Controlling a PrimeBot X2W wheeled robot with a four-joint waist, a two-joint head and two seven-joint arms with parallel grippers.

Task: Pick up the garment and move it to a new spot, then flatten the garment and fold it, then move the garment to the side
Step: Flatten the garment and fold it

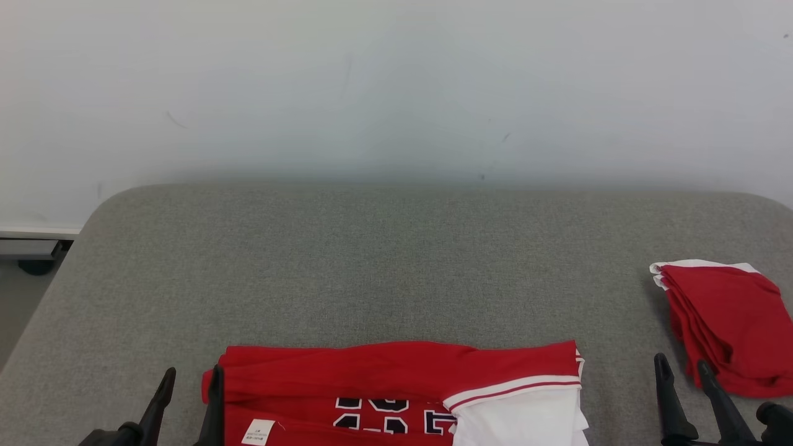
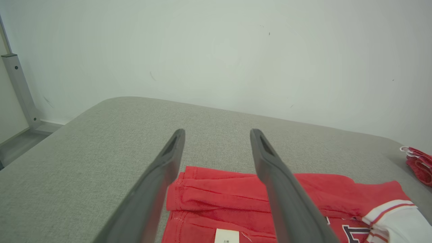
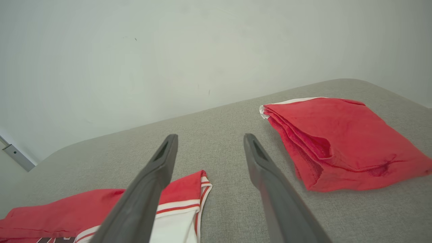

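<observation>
Now, in the head view the garment (image 1: 372, 384) lies on the grey table (image 1: 372, 260) at the bottom centre, partly folded, red with dark numerals, a white label (image 1: 258, 432) near its left end and a white sleeve (image 1: 520, 415) with a red stripe at its right end; its lower part is cut off by the picture's edge. The left gripper (image 1: 192, 371) stands at the garment's left edge, fingers apart and holding nothing; whether the inner finger touches the cloth I cannot tell. The right gripper (image 1: 682, 362) sits between the garment and a folded red pile (image 1: 725, 322) at the right, jaws apart and empty, one finger just beside the pile.

From the left wrist, the left gripper (image 2: 217, 131) shows two dark fingers spread wide over the garment (image 2: 219, 195); the left end of the cloth shows between them and the label (image 2: 226, 236) lies low in the picture. The pile (image 2: 418, 165) is at the far right, well apart; a pale wall (image 2: 216, 50) is behind.

From the right wrist, the right gripper (image 3: 210, 136) is spread with bare table (image 3: 222, 202) between its fingers; the sleeve (image 3: 175, 222) lies under the left finger, the pile (image 3: 344, 135) beside the right one.
</observation>
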